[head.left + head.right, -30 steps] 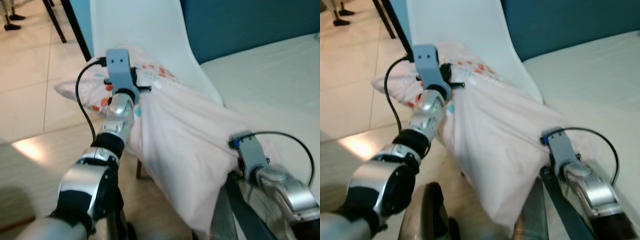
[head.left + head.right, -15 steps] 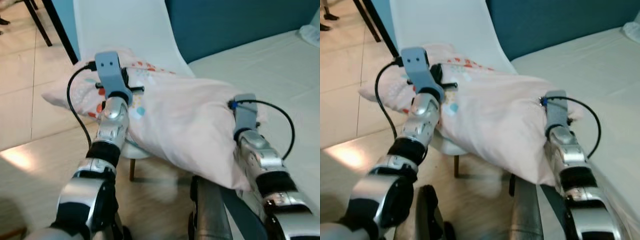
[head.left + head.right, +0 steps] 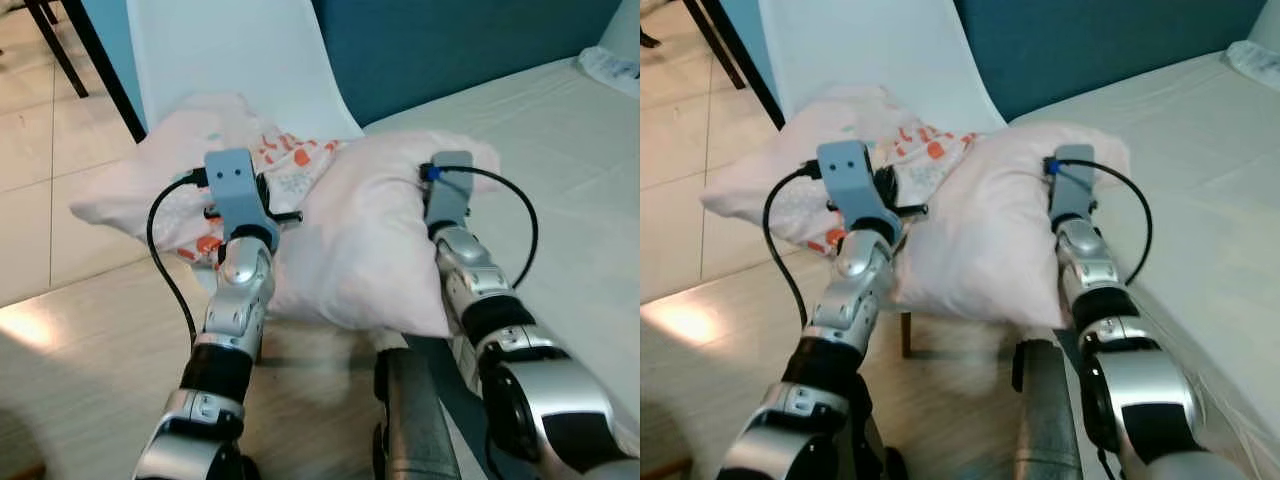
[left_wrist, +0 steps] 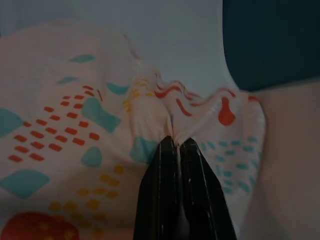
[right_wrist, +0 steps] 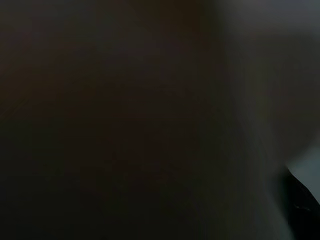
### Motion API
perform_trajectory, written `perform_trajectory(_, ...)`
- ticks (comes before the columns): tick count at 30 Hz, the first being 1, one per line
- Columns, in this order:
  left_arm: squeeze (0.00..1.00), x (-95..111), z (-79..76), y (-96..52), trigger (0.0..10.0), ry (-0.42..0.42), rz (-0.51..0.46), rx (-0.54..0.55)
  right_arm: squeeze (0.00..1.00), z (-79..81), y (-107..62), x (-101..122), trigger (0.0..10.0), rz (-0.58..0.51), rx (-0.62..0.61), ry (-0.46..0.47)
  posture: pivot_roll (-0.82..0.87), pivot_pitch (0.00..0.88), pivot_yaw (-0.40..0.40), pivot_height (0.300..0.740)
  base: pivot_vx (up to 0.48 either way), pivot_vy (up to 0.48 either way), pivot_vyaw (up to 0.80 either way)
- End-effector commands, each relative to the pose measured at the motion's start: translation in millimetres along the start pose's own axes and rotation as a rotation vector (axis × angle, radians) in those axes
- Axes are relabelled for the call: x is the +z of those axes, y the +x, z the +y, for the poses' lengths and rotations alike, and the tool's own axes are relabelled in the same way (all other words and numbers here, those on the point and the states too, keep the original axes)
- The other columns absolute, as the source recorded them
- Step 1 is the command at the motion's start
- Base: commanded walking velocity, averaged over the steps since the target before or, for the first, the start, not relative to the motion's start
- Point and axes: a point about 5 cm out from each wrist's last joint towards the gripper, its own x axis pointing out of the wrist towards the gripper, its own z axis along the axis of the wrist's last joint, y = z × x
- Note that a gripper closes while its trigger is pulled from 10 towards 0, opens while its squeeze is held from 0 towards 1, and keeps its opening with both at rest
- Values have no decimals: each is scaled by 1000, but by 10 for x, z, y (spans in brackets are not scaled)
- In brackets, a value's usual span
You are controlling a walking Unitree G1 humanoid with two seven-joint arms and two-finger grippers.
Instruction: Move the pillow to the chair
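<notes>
A pale pink pillow (image 3: 350, 230) with orange and teal print lies bunched across the seat of the white chair (image 3: 230, 60), its right end resting toward the bed. My left gripper (image 4: 175, 145) is shut on a pinched fold of the patterned fabric at the pillow's left part. Its wrist (image 3: 235, 190) sits over the pillow's near edge. My right gripper is buried against the pillow's right end, hidden behind the wrist (image 3: 450, 195), and the right wrist view is almost black.
A bed with a cream sheet (image 3: 570, 170) runs along the right, against a dark blue wall (image 3: 460, 40). Black table legs (image 3: 100, 60) stand at the far left on the tiled floor (image 3: 60, 300). The chair's leg (image 3: 905, 335) shows under the pillow.
The pillow has gone from hanging low off the chair's front to lying bunched on the seat. My right arm has swung up and forward with it. The left gripper has kept its hold.
</notes>
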Motion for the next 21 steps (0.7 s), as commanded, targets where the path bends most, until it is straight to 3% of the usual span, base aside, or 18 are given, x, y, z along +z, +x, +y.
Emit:
perform_trajectory(1,0,-43,-287,-115,0,-59,27,-52,0,209,24,24,10000,-18,81,0,19,282,43,544,0,0,0)
perform_trajectory(2,0,-57,-300,-127,1922,-56,36,-54,0,210,24,16,10000,-19,81,-2,17,281,43,544,0,0,0)
perform_trajectory(3,0,-60,-309,-138,6863,-52,42,-55,0,206,22,4,10000,-20,81,-7,14,282,43,544,0,0,0)
perform_trajectory(4,0,-58,-312,-143,10000,-44,44,-57,0,197,19,-13,10000,-19,80,-11,10,281,45,544,0,0,0)
perform_trajectory(12,0,76,-193,-38,10000,15,6,-25,0,-39,-56,-228,10000,24,11,-77,2,281,52,544,0,0,0)
perform_trajectory(16,55,132,-157,7,10000,17,-9,-25,0,-299,-140,-373,10000,64,-92,-97,0,282,53,544,0,0,0)
perform_trajectory(17,925,143,-149,15,10000,17,-11,-27,0,-391,-173,-418,10000,79,-134,-98,-2,283,55,544,0,0,0)
perform_trajectory(19,925,149,-144,17,10000,17,-11,-27,0,-447,-194,-446,10000,87,-160,-98,-3,282,55,544,0,0,0)
perform_trajectory(20,1000,151,-145,18,10000,11,-11,-33,0,-492,-214,-471,10000,93,-177,-93,-5,281,54,544,0,0,0)
perform_trajectory(21,1000,155,-145,23,10000,5,-10,-44,0,-564,-251,-513,10000,97,-203,-86,-10,280,55,544,0,0,0)
